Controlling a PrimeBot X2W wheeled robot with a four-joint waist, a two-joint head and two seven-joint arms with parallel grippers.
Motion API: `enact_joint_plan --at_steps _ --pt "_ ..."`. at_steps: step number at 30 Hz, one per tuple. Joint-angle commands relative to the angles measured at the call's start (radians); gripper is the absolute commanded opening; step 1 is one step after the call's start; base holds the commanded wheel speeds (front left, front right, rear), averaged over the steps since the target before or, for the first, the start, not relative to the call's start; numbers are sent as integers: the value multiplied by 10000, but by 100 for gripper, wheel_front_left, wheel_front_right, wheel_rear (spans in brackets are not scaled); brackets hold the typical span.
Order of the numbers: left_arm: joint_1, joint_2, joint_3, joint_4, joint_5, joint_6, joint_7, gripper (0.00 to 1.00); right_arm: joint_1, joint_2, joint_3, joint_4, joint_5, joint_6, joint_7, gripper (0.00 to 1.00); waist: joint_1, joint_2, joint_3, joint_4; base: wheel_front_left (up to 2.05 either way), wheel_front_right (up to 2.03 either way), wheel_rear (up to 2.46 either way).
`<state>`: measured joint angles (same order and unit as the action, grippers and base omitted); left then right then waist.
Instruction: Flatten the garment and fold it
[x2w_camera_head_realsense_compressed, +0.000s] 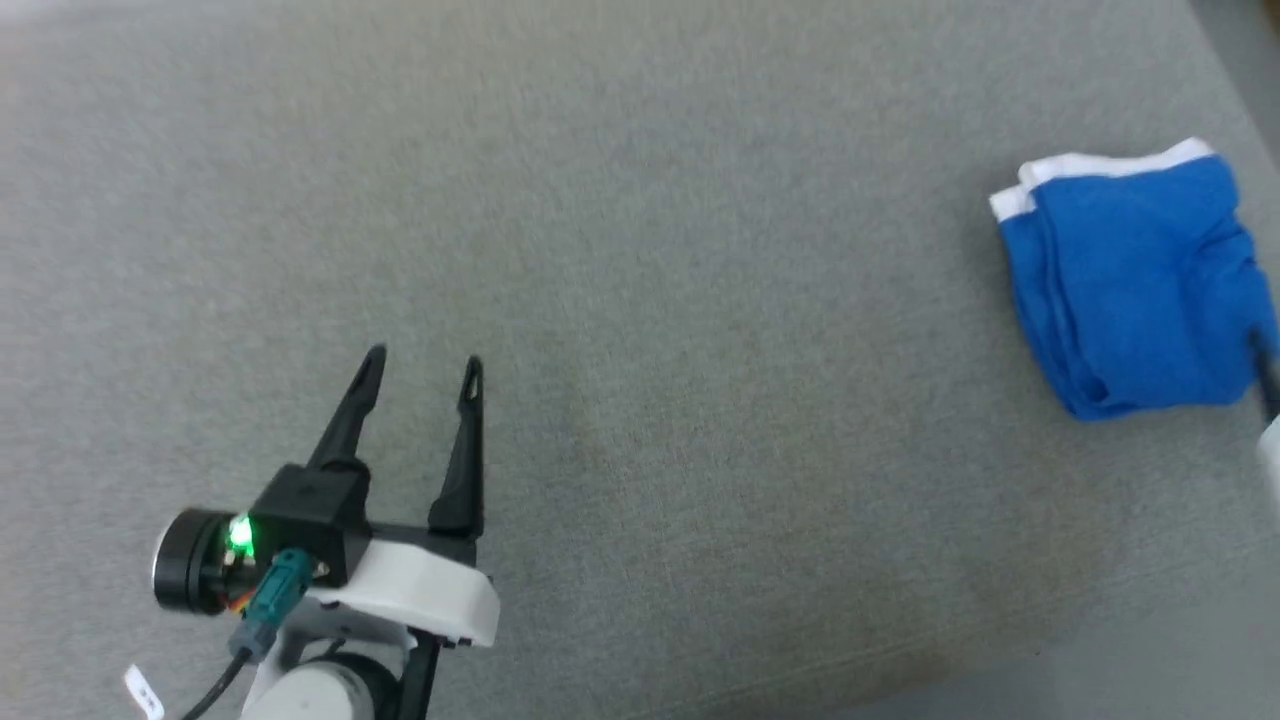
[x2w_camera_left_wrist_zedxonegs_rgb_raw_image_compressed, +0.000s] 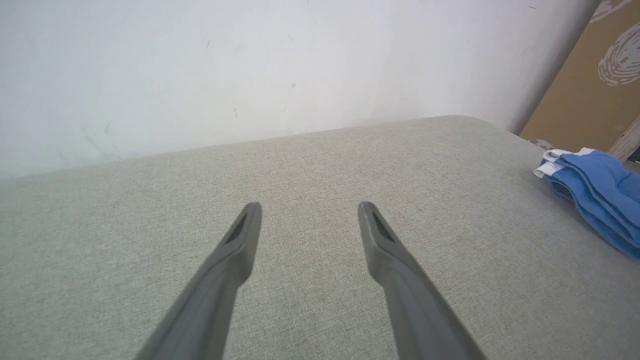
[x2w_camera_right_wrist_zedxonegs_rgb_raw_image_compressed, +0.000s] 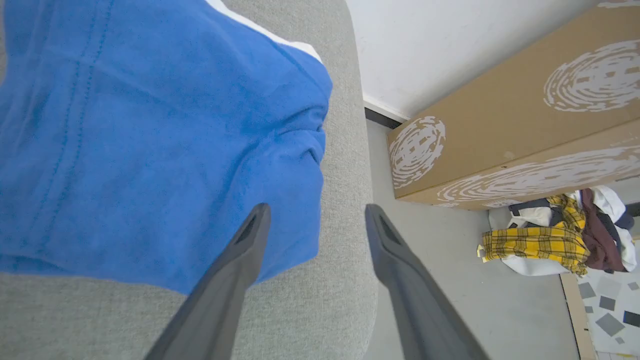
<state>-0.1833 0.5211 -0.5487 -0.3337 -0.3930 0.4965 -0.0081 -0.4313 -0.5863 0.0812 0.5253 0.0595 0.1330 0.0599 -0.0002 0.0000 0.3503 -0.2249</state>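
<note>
Nothing readable here, folks: the garment (x2w_camera_head_realsense_compressed: 1130, 280) shows plain blue and white, and the cardboard box (x2w_camera_right_wrist_zedxonegs_rgb_raw_image_compressed: 500, 125), upper right, carries only white swirl prints.

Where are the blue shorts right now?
Head view: the blue shorts lie folded at the far right of the grey cushion, near its edge, by the right pincer and far from the left pincer.

Grey woven upholstered surface (x2w_camera_head_realsense_compressed: 700, 300), backed by a scuffed white wall (x2w_camera_left_wrist_zedxonegs_rgb_raw_image_compressed: 250, 65). Beyond its rounded edge, grey floor (x2w_camera_right_wrist_zedxonegs_rgb_raw_image_compressed: 450, 300) with a cardboard box (x2w_camera_right_wrist_zedxonegs_rgb_raw_image_compressed: 505, 120) printed in white whorls; near the box, heaped clothes (x2w_camera_right_wrist_zedxonegs_rgb_raw_image_compressed: 550, 245), yellow plaid among them.
</note>
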Motion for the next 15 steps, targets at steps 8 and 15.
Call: enact_joint_plan --at_steps 8,15 --pt "726 71 401 469 -235 510 -255 100 2493 1587 -446 -3074 722 -23 568 100 2 0 -1993 595 0 0 0" --pt "1049 382 774 832 -263 806 -307 100 2990 3121 -223 -5137 1318 -23 1057 100 2 0 -2630 1178 0 0 0"
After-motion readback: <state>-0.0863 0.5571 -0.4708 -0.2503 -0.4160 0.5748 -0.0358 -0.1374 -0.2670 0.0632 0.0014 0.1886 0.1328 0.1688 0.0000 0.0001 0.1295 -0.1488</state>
